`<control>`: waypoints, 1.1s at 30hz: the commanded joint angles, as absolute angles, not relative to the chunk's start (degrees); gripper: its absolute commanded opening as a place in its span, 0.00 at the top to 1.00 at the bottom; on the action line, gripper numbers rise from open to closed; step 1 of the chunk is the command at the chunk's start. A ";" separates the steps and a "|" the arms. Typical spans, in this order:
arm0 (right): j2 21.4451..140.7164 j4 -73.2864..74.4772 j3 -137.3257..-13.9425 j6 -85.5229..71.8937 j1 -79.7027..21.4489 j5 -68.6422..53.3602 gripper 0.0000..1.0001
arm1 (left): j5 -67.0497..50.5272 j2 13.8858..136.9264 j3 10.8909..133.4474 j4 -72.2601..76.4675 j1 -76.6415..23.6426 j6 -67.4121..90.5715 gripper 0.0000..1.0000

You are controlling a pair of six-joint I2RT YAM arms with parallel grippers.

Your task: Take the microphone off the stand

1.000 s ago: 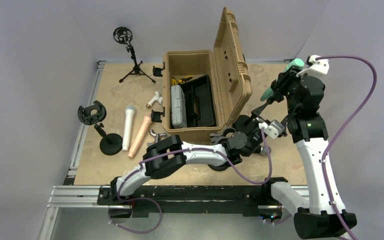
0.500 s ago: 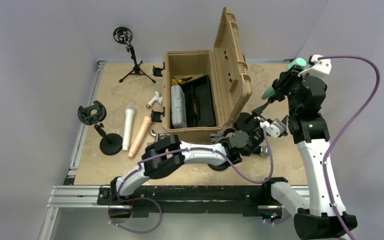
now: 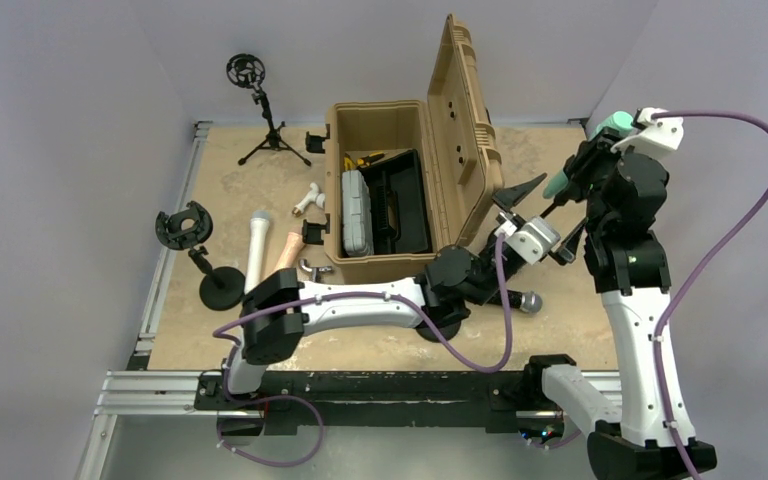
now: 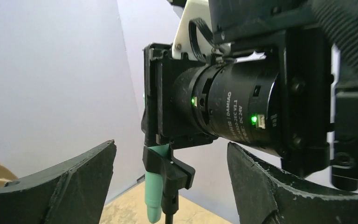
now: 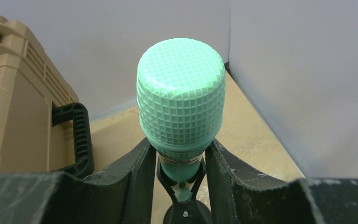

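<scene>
Noting left pincer [image 3: 548, 218] has swung up from low over the tan desk [image 3: 230, 190], jaws wide and empty, while right pincer [image 5: 182, 156] stays clamped below the head of the mint-green gridded microphone [image 5: 182, 93], held aloft at right; black clip [image 4: 168, 170] still on its handle, so release unconfirmed.

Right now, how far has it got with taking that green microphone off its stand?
Done: the right gripper is shut on the green microphone, just under its head. In hand: the pull itself. The left wrist view shows the handle still seated in the stand's black clip, while the left gripper hangs open facing it, holding nothing. Left: getting the microphone free of the clip.
</scene>
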State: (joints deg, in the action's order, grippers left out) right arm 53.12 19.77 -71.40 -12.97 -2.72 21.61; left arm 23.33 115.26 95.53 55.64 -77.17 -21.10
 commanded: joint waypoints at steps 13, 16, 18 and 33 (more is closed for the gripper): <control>49.47 26.41 -83.63 -7.45 -3.07 12.68 0.92 | 19.26 86.69 83.58 31.59 -77.32 -6.27 0.13; 48.27 30.50 -86.03 -7.49 -3.05 8.96 0.92 | 18.99 82.78 82.89 27.73 -77.27 -4.30 0.12; 47.72 33.71 -87.82 -7.45 -3.04 7.17 0.93 | 19.23 80.60 82.85 24.98 -77.26 -2.65 0.12; 41.63 43.24 -88.11 -5.98 -13.91 -0.82 0.94 | 24.23 66.62 75.70 20.04 -76.64 -0.53 0.11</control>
